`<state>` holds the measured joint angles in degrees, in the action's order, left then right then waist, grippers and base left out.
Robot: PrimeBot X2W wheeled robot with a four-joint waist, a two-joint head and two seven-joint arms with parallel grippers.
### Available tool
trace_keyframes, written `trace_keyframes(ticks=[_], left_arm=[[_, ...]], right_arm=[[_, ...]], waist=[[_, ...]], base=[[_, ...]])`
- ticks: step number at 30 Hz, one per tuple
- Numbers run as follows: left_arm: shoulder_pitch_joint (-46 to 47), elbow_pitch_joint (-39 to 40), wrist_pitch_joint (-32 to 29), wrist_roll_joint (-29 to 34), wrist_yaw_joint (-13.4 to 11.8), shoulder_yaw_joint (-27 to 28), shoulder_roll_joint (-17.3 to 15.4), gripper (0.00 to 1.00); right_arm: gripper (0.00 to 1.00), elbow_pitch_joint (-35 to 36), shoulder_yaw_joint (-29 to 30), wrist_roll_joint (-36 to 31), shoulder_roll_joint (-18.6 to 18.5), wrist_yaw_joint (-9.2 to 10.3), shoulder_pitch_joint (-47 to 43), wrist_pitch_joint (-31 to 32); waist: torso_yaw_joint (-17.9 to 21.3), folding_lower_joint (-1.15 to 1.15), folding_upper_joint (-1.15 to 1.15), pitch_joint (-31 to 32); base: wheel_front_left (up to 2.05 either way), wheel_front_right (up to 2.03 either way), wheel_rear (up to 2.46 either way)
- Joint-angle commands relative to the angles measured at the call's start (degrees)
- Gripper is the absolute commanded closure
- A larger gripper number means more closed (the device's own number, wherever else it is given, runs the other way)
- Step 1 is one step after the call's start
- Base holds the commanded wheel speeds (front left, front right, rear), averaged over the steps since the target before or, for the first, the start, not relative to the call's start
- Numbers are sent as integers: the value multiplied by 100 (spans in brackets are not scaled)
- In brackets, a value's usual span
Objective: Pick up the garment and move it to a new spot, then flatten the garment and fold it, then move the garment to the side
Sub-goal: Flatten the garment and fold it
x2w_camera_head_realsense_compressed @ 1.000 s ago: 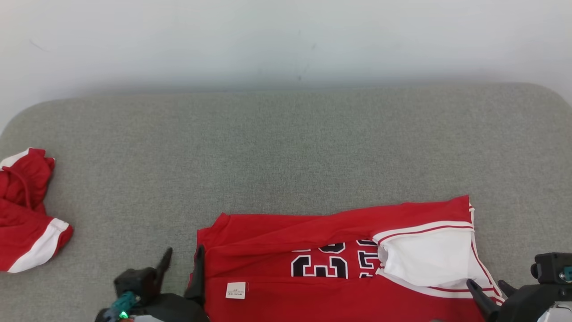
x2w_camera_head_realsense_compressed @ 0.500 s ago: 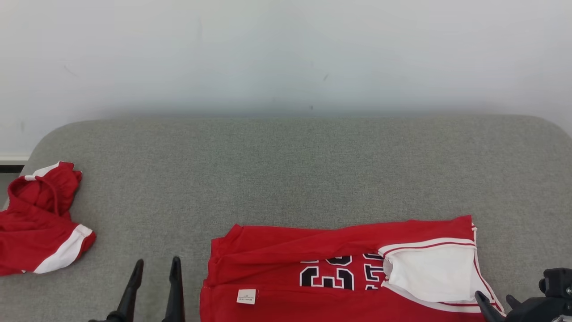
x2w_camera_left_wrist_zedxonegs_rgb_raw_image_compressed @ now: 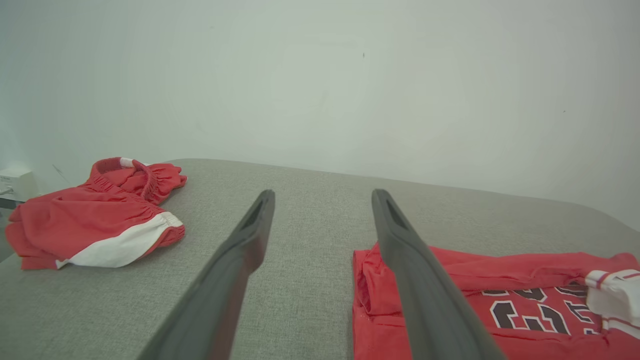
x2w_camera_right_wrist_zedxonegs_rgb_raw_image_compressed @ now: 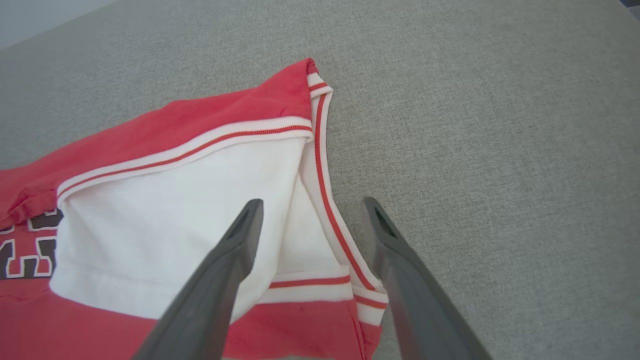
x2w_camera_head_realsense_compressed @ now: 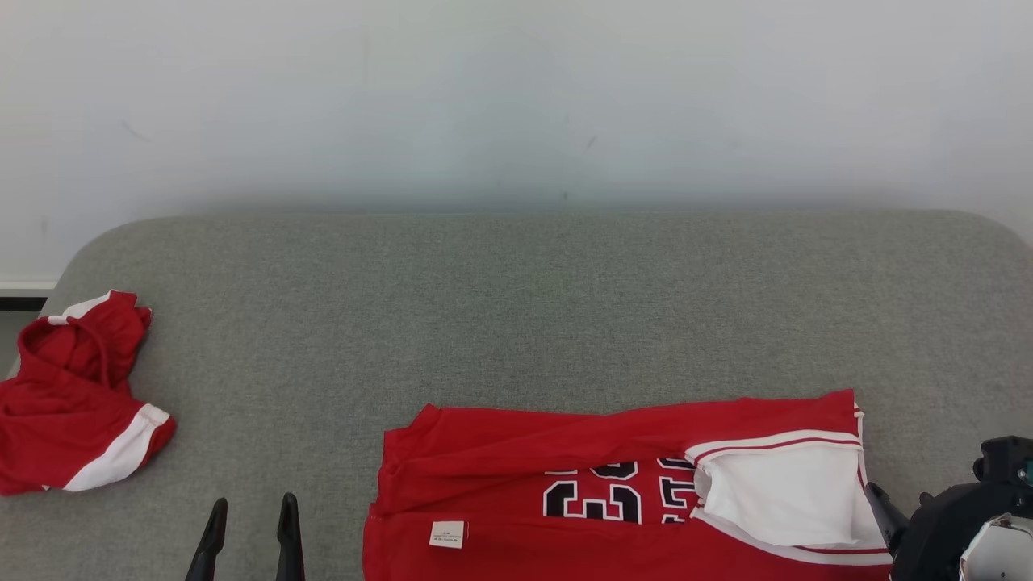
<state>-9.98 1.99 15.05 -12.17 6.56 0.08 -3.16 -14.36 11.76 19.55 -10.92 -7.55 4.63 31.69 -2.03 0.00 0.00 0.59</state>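
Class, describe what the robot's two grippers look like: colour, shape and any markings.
The left gripper and right gripper each have two long, dark grey fingers that taper to slim tips with a shallow groove inside. The right one sits on a black block with a white shell and a small teal mark.

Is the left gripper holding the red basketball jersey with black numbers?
No: the left gripper is open beside the red jersey, only grey fabric surface between its fingers.
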Motion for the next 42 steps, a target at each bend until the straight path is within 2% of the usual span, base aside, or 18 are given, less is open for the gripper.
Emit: trace_keyframes(ticks=[1,15,27,28,29,30,36,42], left_arm=[[-11,4,15,50,30,22,24,0],[557,-336,15,163,87,5,27,0],[685,-360,15,126,88,-50,28,0],[690,-362,15,127,89,-42,28,0],[694,-361,15,125,90,-37,28,0],[693,-363,15,127,91,-29,28,0],[631,-369,15,149,93,19,29,0],[579,-350,15,133,93,54,29,0]], right_arm=[[0,-109,15,-67,-55,13,104,-5],[0,-1373,-141,-272,-173,13,1026,48],[0,-2189,-201,-559,-57,13,1221,252],[17,-2224,-214,-537,-46,13,1223,258],[80,-2245,-225,-520,-42,13,1222,254],[100,-2253,-245,-517,-48,13,1220,241],[100,-2258,-105,-558,-213,20,1277,96],[100,-2116,308,-773,-486,20,1242,-54]], waist=[[-45,0,0,-29],[-263,0,0,-488],[-372,0,0,-682],[-373,0,0,-683],[-373,0,0,-683],[-372,0,0,-682],[-340,0,0,-664],[-267,0,0,-605]], base=[[0,0,0],[0,0,0],[0,0,0],[0,0,0],[0,0,0],[0,0,0],[0,0,0],[0,0,0]])
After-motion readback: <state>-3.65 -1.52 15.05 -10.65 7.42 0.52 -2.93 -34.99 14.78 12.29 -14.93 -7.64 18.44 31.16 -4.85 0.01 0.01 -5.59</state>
